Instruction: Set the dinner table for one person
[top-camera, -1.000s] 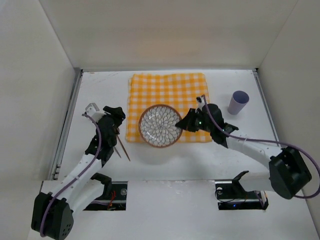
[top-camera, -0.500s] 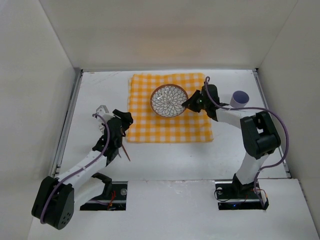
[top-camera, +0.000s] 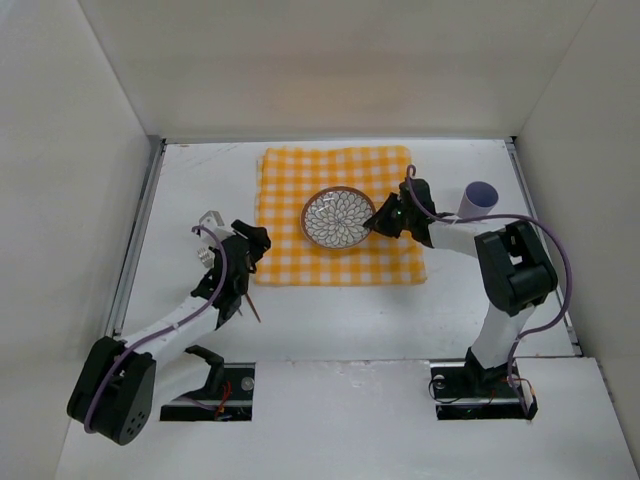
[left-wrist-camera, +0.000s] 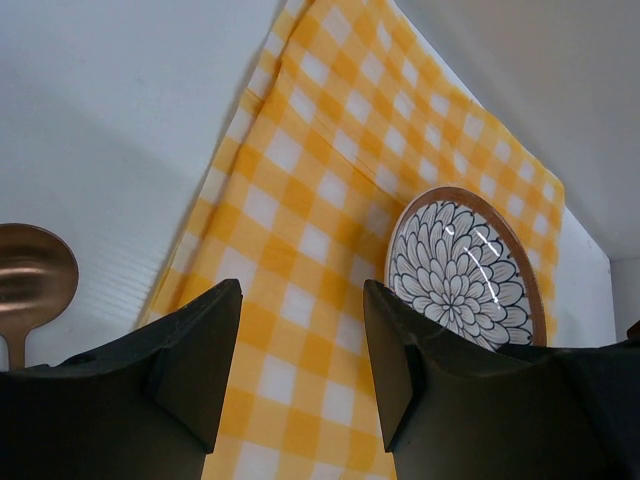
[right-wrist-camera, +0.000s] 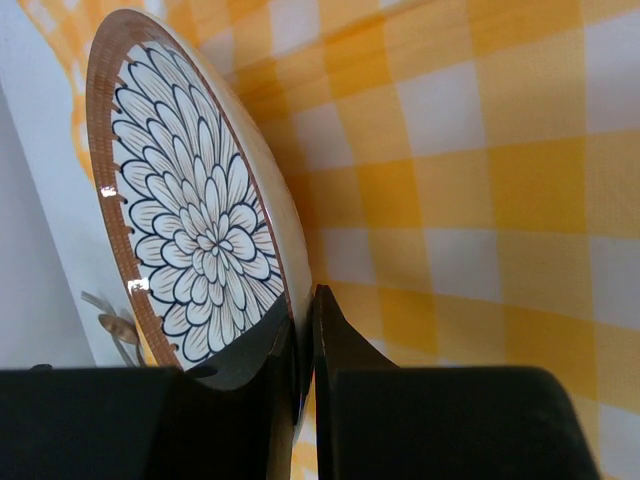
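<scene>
A round plate (top-camera: 337, 217) with a dark flower pattern and a brown rim is over the middle of the yellow-and-white checked cloth (top-camera: 290, 190) on the white dinner table (top-camera: 330, 320). My right gripper (top-camera: 384, 219) is shut on the plate's right rim. In the right wrist view the rim of the plate (right-wrist-camera: 190, 200) sits pinched between the fingers of that gripper (right-wrist-camera: 306, 335). My left gripper (top-camera: 252, 243) stands open and holds nothing at the cloth's left edge. The left wrist view shows its jaws (left-wrist-camera: 300, 370) apart over the cloth (left-wrist-camera: 300, 200), with the plate (left-wrist-camera: 465, 270) beyond.
A lilac cup (top-camera: 478, 203) stands on the table right of the cloth, close behind the right arm. A copper spoon (left-wrist-camera: 30, 272) lies on the table left of the cloth, and its thin brown handle (top-camera: 251, 305) shows beside the left arm. Walls close in the table's sides and back.
The right gripper carried the plate from the cloth's front edge towards the back, then a little nearer to the cloth's middle. The left gripper crept towards the cloth's left edge.
</scene>
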